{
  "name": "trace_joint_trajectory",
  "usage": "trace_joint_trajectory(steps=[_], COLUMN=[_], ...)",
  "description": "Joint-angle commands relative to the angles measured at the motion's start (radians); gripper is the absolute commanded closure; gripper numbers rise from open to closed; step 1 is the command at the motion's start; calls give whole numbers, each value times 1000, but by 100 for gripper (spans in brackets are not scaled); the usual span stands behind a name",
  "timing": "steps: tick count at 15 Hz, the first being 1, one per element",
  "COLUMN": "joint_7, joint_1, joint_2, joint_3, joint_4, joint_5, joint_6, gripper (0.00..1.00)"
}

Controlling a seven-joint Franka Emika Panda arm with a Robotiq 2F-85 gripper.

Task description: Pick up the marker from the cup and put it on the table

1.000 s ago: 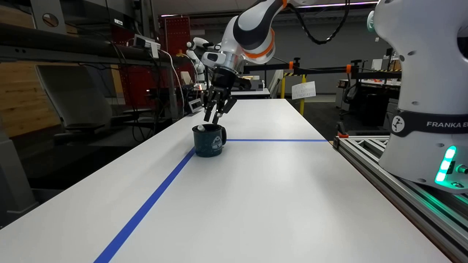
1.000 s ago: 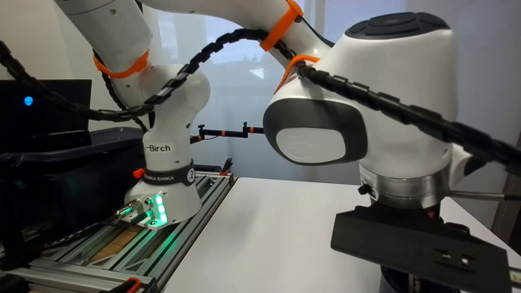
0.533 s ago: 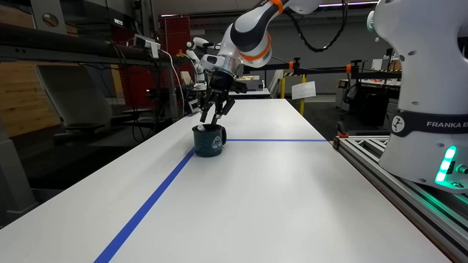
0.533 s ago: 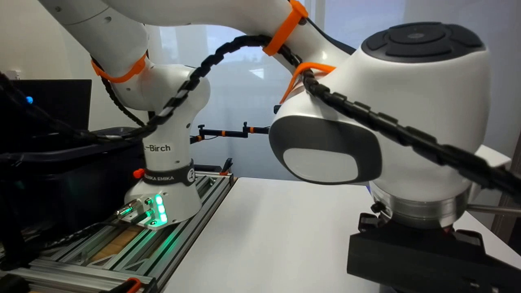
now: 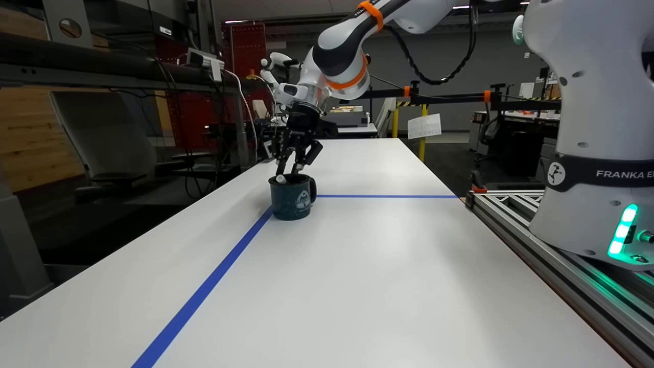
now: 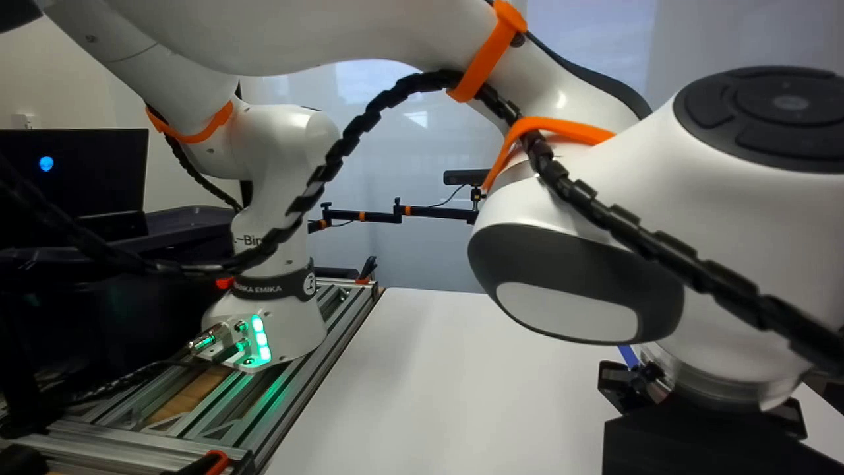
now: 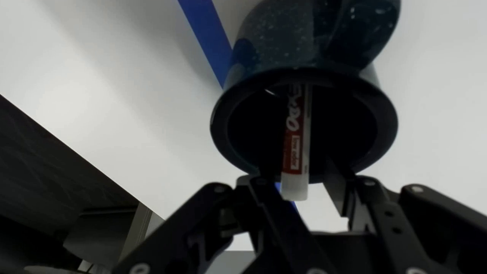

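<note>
Cup (image 5: 289, 200): one, upright on the table (image 5: 388, 286), one marker (image 7: 296, 148) in it.
Marker: leaning in the cup, white end poking past the rim.
Claw (image 7: 298, 175): wide, two fingers (image 7: 271, 207) apart on either side of the marker, near the cup's rim.
Tape (image 5: 207, 286): two blue strips, one reaching the cup's base, one beside its handle.

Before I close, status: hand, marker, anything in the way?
Hand open at the mouth of the cup. Marker leaning in it, white end up, seen between the fingers in the wrist view. Cup rim close by; contact unclear.
</note>
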Motion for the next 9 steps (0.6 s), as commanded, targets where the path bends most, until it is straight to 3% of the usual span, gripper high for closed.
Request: trace_joint_trajectory(steps=[1, 5, 9], joint_7=[-11, -6, 0], joint_1=[32, 53, 75], joint_2=[-72, -101, -126], joint_3=[-7, -9, -17], joint_4=[79, 115, 136], joint_5=[-26, -30, -34], joint_6=[-76, -117, -135], gripper=[53, 58, 52])
